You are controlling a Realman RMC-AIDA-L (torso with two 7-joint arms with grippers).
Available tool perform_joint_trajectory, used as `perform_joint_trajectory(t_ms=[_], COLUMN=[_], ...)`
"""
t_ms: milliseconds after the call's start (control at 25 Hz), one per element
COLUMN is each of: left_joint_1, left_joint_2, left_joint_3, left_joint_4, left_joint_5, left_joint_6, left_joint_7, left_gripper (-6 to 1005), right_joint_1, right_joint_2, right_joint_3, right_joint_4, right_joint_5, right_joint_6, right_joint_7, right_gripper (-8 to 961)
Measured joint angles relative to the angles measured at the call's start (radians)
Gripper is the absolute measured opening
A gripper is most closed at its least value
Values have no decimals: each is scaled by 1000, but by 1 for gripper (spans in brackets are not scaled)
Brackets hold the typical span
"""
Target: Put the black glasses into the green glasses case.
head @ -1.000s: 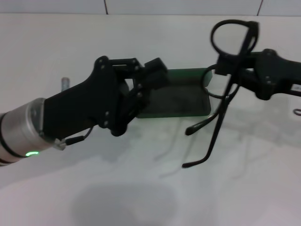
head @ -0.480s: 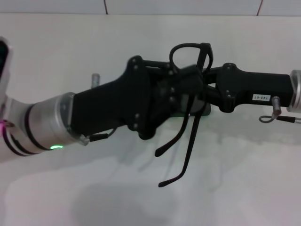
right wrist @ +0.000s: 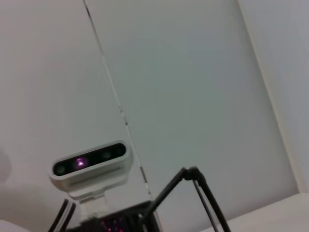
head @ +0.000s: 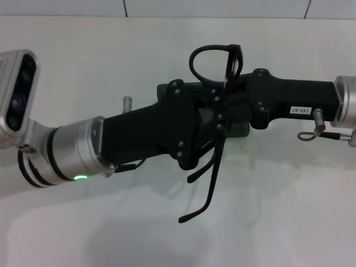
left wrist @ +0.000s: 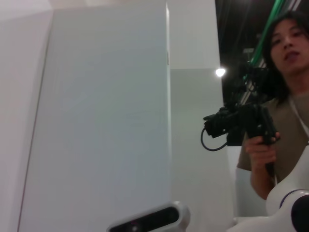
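I am holding the black glasses (head: 219,111) pinched at the frame in the right gripper (head: 225,92) over the green glasses case (head: 167,89); light, fragile wire, left gripper (head: 208,130) state untellable.

black glasses (head: 214,100) upright, above green glasses case (head: 167,90)

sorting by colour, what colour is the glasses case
Dark green glasses case, mostly hidden behind the grippers; head view shows it best.

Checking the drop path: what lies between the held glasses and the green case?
In the head view, the left gripper crosses between the black glasses and green glasses case.
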Motion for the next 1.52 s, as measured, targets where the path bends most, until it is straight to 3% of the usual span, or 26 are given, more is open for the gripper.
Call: perform_joint_trajectory(t_ms=[1120, 1360, 1520], left_joint_1=[13, 17, 29], left_joint_2=[0, 4, 8], left_joint_3=[1, 1, 0], left_joint_4=[-54, -49, -40], left_joint_5=[-28, -21, -26], left_joint_6=[-41, 60, 99], left_joint_7=[49, 50, 49], left_gripper=[70, 70, 70], right_joint_1=[-26, -53, -90], right_joint_2=[0, -4, -12], right_joint_3=[-16, -1, 94], right_joint_4=[14, 16, 6], right_joint_5=[40, 64, 81], right_joint_6=[-74, -37, -97], right_joint_7=[-23, -41, -50], right_gripper=[117, 117, 117])
